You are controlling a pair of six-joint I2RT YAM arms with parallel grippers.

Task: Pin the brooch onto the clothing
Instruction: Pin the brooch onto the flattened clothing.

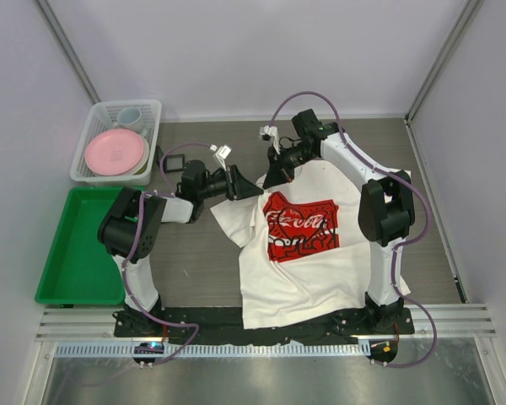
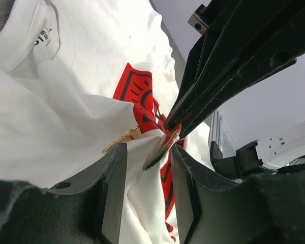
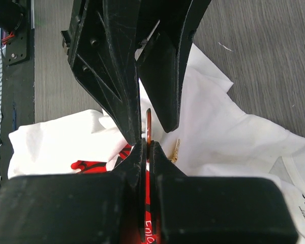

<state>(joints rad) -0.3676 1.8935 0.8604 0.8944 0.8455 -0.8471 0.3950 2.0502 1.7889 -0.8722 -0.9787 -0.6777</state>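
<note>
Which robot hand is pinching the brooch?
The right gripper: its jaws are shut on the brooch, while the left gripper has its jaws apart around it.

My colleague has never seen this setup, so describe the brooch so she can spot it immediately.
Start at the white T-shirt and go to its far end, beyond the red print. There the right gripper pinches the brooch: a thin dark disc seen edge-on, rigid against soft white cloth.

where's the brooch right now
Left wrist view, centre: the brooch is pinched by the right gripper, between the left gripper's parted fingers, over the white T-shirt.
</note>
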